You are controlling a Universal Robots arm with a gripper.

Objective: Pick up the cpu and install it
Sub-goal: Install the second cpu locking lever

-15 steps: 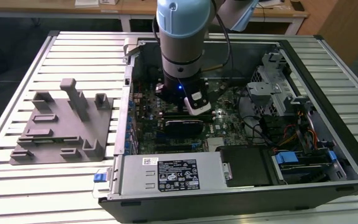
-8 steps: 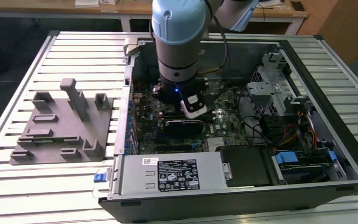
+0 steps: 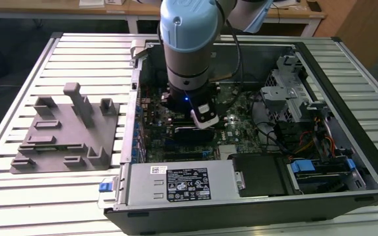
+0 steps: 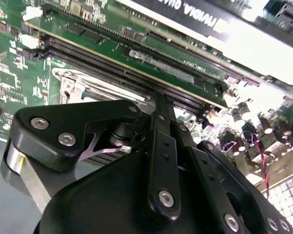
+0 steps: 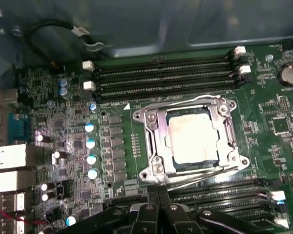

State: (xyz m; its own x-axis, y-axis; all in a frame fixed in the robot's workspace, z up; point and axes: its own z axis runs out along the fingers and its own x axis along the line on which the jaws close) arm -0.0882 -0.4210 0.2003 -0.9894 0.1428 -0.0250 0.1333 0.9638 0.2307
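Open computer case (image 3: 346,162) lying on its side on a slatted metal table (image 3: 18,196). Everything below is placed against the CPU socket (image 5: 185,139) on the motherboard (image 5: 112,146).

The cpu (image 5: 192,135) sits flat inside the socket, pale metal top facing up, framed on all sides by the silver retention bracket. It looks seated square, not tilted. Nothing is touching its top face.

Gripper (image 5: 158,197): in the first wrist view the black fingers (image 5: 151,210) meet at the socket's near edge, just beside the bracket, tips pressed together with no gap showing between them. They hold nothing. In the second wrist view the same linkage (image 4: 161,161) comes to a closed point right over the socket frame's edge, next to the memory slots (image 4: 136,73).

Two banks of memory slots (image 5: 166,75) flank the socket, one on each side; the gripper reaches in across one bank. A row of blue-topped capacitors (image 5: 90,151) stands beside the socket, on the side toward the rear ports.

In the exterior view the arm (image 3: 189,49) comes straight down into the case above the socket area. Well apart from the socket, outside the case toward the exterior view's left, a grey plastic fixture (image 3: 64,137) with upright blocks rests on the table. The power supply (image 3: 182,184) lies along the near edge of the case.
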